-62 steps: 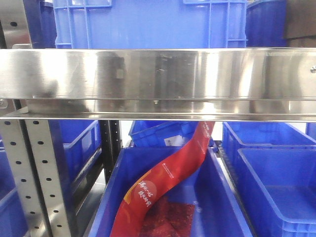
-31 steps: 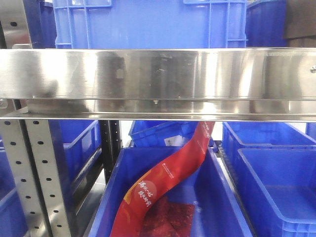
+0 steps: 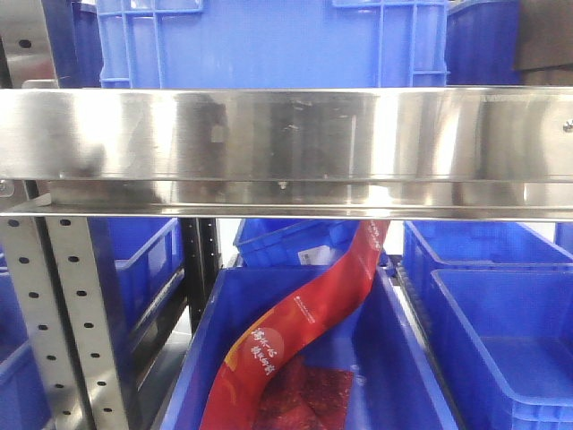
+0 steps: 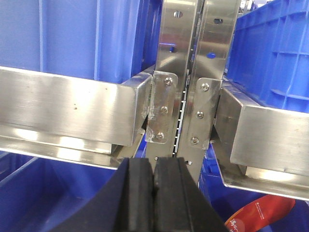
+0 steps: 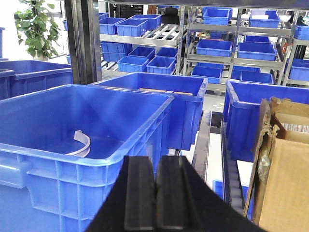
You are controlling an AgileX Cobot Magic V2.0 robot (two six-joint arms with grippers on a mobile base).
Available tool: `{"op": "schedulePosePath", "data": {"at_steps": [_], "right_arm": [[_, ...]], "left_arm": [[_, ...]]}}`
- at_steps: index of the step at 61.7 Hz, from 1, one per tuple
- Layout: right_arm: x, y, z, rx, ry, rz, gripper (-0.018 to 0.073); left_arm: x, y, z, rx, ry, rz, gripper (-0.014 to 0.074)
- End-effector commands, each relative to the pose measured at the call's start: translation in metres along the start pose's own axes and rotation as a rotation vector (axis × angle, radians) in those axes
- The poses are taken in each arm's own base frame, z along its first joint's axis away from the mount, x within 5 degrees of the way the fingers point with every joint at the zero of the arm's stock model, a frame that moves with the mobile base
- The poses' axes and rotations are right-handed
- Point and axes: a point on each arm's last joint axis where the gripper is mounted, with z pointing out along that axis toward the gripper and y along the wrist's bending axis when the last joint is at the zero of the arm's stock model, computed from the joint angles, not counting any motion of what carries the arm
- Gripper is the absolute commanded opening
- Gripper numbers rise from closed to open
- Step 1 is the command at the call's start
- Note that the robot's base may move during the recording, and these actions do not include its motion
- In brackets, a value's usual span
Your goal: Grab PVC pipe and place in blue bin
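My left gripper (image 4: 154,166) is shut and empty, facing a steel rack post (image 4: 193,72) between two shelf rails. My right gripper (image 5: 155,164) is shut and empty, at the near right corner of a large blue bin (image 5: 120,159). A white curved piece (image 5: 81,142) lies on that bin's floor at the left; I cannot tell if it is PVC pipe. No clear PVC pipe shows in any view. Neither gripper shows in the front view.
A wide steel shelf rail (image 3: 286,148) fills the front view, with a blue crate (image 3: 269,40) above it. Below, a blue bin (image 3: 403,376) holds a long red packet (image 3: 304,322). A cardboard box (image 5: 285,159) stands right of my right gripper. More blue bins (image 5: 212,48) line far racks.
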Motion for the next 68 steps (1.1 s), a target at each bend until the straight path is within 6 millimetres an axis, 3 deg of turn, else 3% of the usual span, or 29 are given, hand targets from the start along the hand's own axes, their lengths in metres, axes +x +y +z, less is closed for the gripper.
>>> {"op": "schedulePosePath", "data": {"at_steps": [1,19,38,68], "right_arm": [[-0.003,-0.001,-0.002,0.008,-0.036,-0.009,-0.0169],[-0.013,-0.001,-0.020,0.008,-0.107,-0.010,-0.0169],[-0.011,-0.001,-0.024,0.006,-0.086,-0.010,-0.0169],[0.031,-0.002,-0.045,0.018,-0.199,-0.009,-0.0169]], "left_arm": [[-0.001,0.000,-0.001,-0.001,-0.021,-0.005,-0.0111],[-0.001,0.000,-0.001,-0.001,-0.021,-0.005,-0.0111],[-0.001,0.000,-0.001,-0.001,-0.021,-0.005,-0.0111],[-0.001,0.000,-0.001,-0.001,-0.021,-0.005,-0.0111]]}}
